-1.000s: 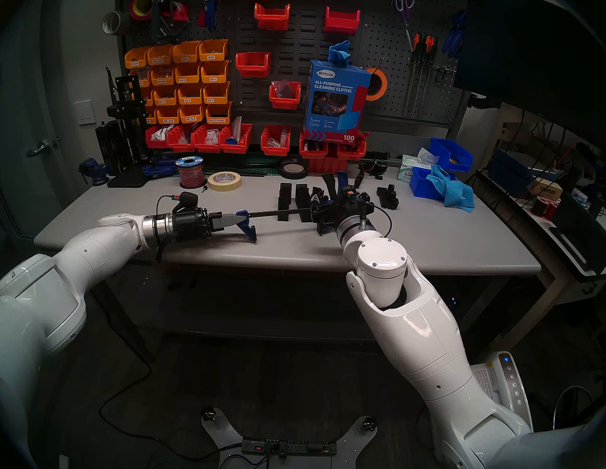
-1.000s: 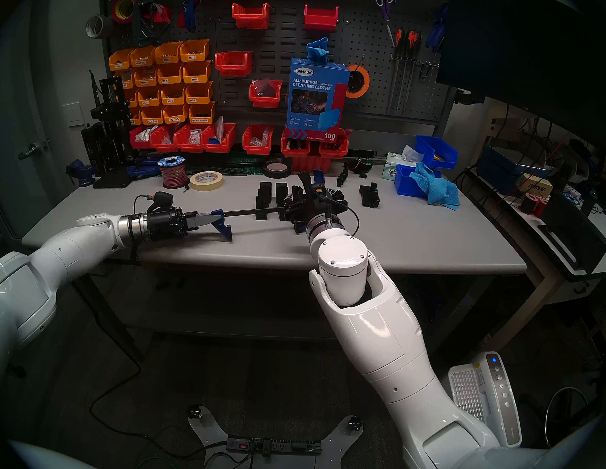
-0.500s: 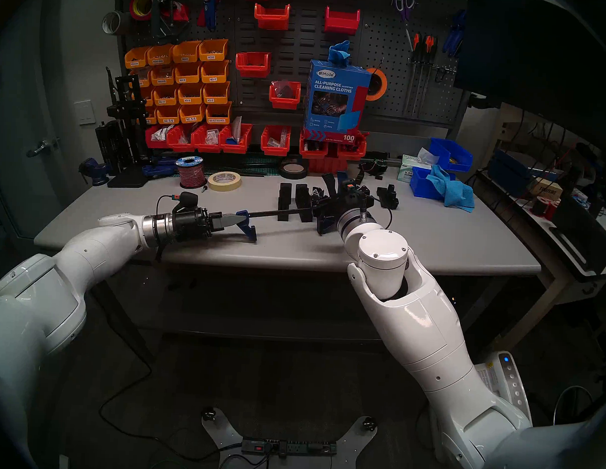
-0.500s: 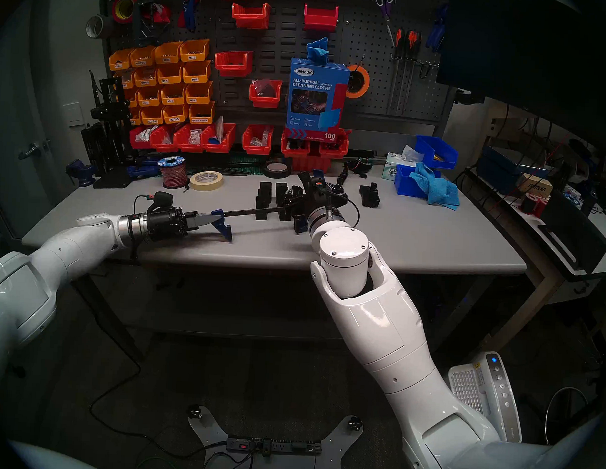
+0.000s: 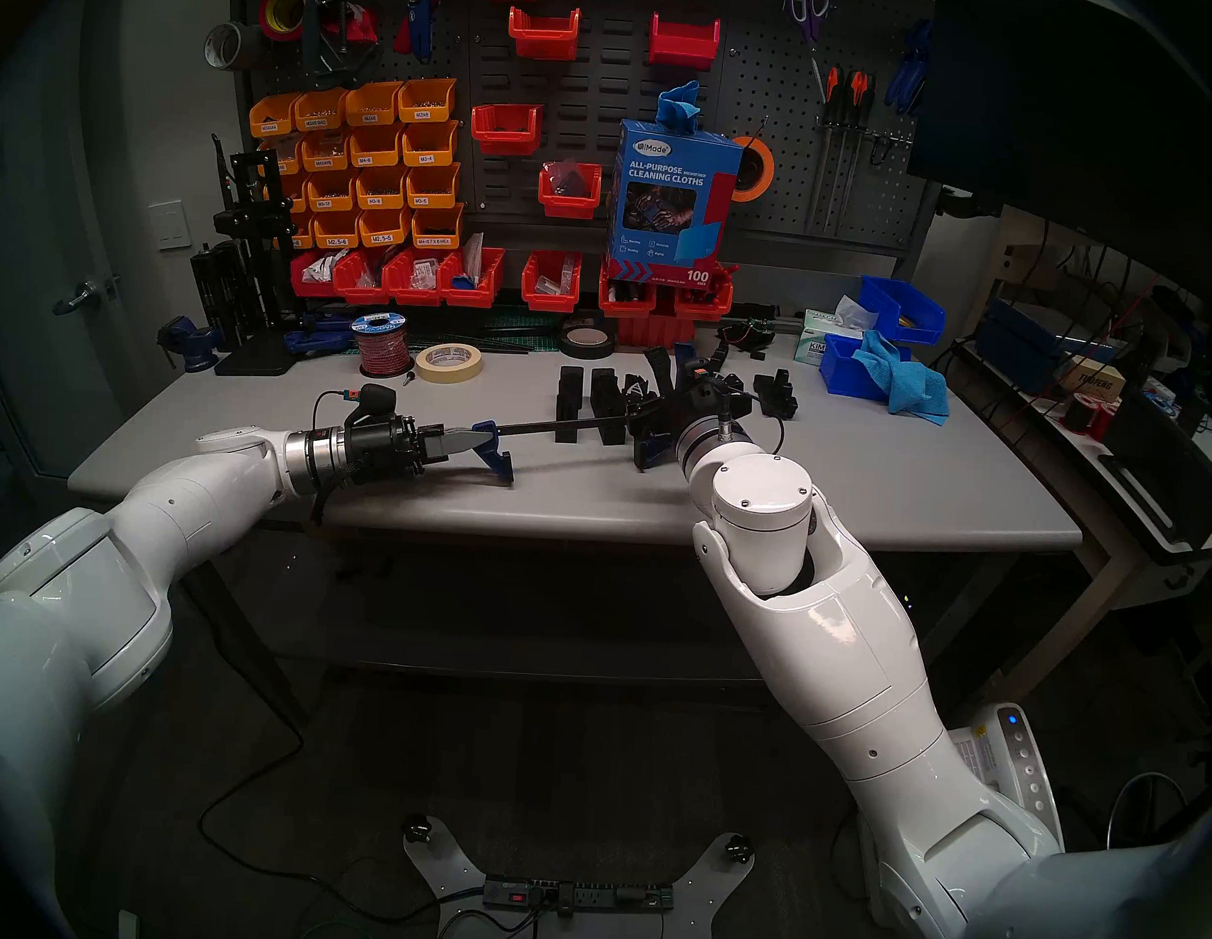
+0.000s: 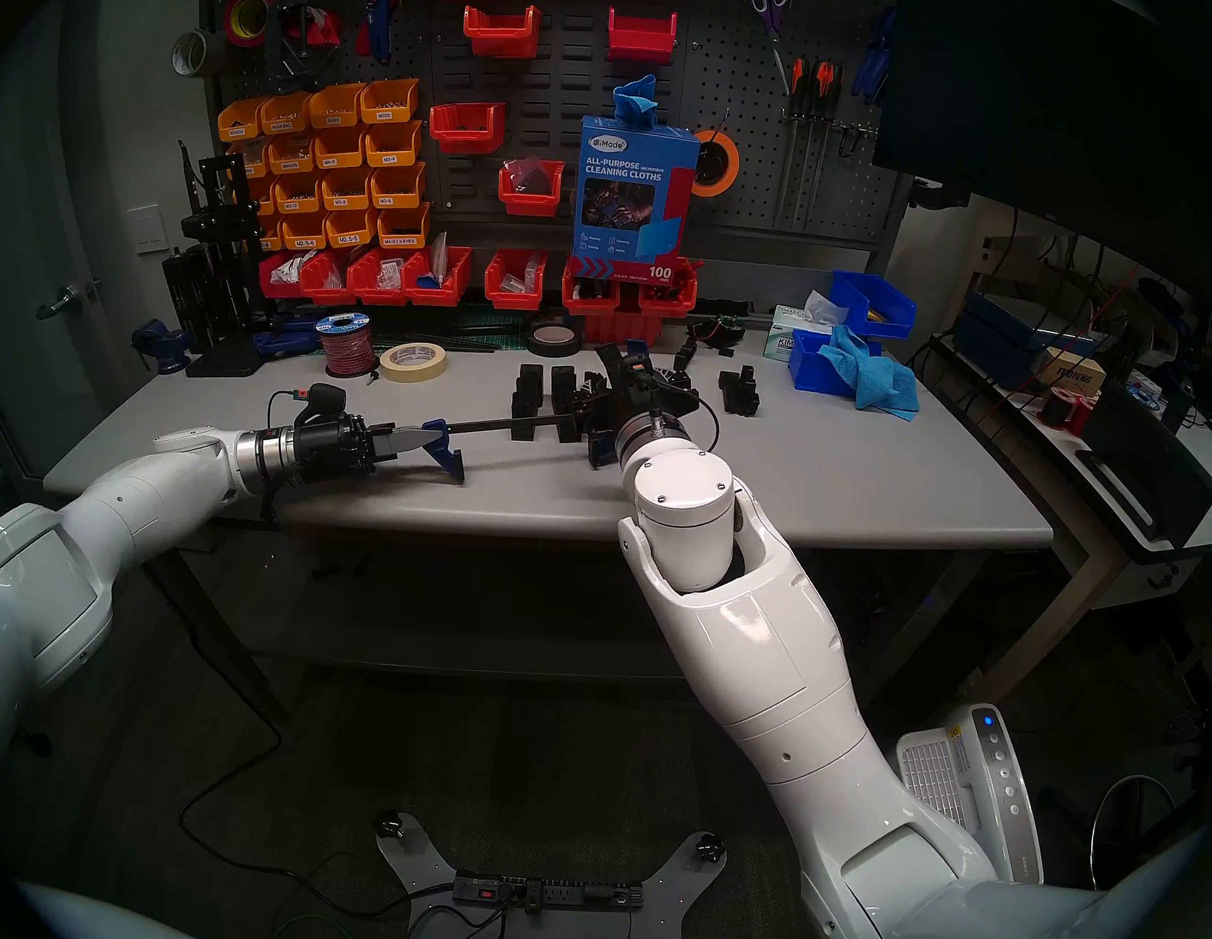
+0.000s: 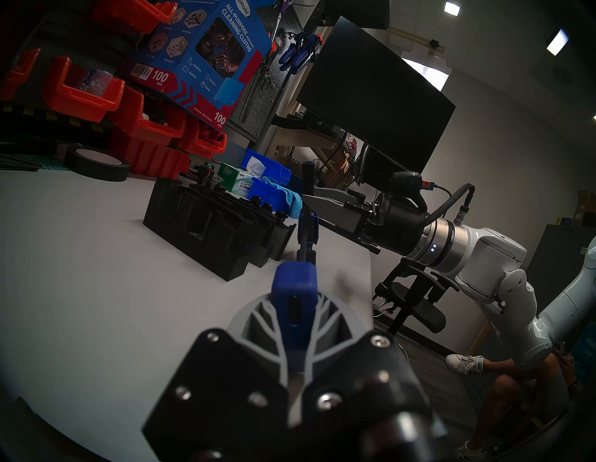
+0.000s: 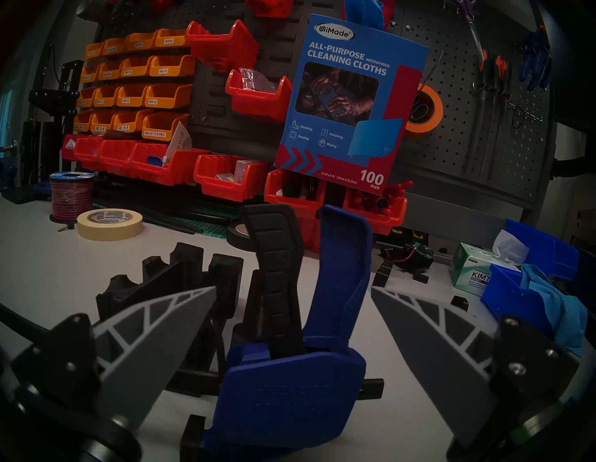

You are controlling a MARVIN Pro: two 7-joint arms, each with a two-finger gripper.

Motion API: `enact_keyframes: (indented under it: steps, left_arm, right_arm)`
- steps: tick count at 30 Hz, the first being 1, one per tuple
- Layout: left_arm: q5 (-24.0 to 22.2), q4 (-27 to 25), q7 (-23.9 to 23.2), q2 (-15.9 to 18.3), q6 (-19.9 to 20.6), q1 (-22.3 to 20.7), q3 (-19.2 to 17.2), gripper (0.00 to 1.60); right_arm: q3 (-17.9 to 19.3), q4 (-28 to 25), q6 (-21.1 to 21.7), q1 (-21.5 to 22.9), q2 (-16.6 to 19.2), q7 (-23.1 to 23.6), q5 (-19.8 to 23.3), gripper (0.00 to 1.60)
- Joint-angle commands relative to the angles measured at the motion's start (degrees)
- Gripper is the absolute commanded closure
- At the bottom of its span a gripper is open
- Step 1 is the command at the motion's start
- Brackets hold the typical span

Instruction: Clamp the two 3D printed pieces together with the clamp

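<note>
Over on the left, the left gripper (image 5: 467, 442) reaches in level from the side, its grey ribbed fingers (image 7: 258, 317) pinched tight on the blue plastic end jaw (image 5: 491, 448) of the bar clamp (image 5: 563, 427), a long thin black bar with blue jaws and a blue-and-black trigger handle, held level just above the grey worktable (image 5: 866, 483). Follow the bar rightward and it passes in front of the two 3D printed pieces (image 5: 587, 403), matte black upright blocks standing side by side mid-table between the clamp's jaws. At the bar's right end, the blue sliding jaw and its handle (image 8: 309, 277) stand between the right gripper's (image 8: 292, 293) grey fingertips, which are spread wide on either side of the handle, clear of it, nothing gripped. Further right sits a low black stepped part (image 5: 776, 394), well apart.
</note>
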Motion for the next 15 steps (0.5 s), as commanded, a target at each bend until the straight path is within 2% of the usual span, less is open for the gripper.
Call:
enact_keyframes:
  steps: [1,15]
  left_arm:
    - [-0.90,0.04,-0.06,0.14,-0.08,-1.33,0.03,1.60]
    - [-1.06,0.03,-0.06,0.17,-0.12,-1.37,0.23,1.60]
  right_arm:
    - [-0.05,-1.01,1.32,0.70,-0.09,0.35,0.19,0.00]
    - [0.27,1.22,3.21,3.40,-0.91,2.27,0.25,0.00]
